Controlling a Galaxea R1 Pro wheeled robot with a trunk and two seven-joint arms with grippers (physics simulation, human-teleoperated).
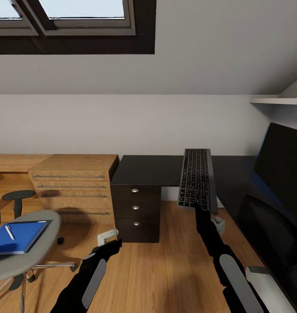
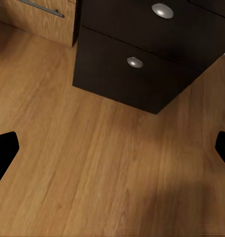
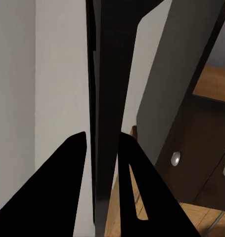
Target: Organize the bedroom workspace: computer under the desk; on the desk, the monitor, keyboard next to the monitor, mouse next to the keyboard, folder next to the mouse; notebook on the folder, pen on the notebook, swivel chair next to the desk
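Observation:
My right gripper [image 1: 196,208] is shut on the near end of the keyboard [image 1: 197,179], a slim board of black keys in a grey frame held upright above the desk's black top [image 1: 148,169]. In the right wrist view the keyboard [image 3: 105,98] runs edge-on between the gripper's [image 3: 101,168] dark fingers. The monitor [image 1: 283,169] stands on the desk at the right. At the left, the swivel chair [image 1: 33,254] carries the blue folder [image 1: 20,238] with the pen [image 1: 9,232] lying on it. My left gripper [image 1: 113,244] hangs open and empty over the wood floor before the desk's drawer unit [image 1: 136,213], as the left wrist view shows [image 2: 112,153].
A light-wood drawer chest [image 1: 74,182] stands against the drawer unit's left side, with the swivel chair's dark armrest [image 1: 18,195] in front of it. A skylight [image 1: 78,17] is set in the sloped ceiling and a white shelf [image 1: 274,100] juts out at the right. Wood floor [image 1: 165,269] lies between my arms.

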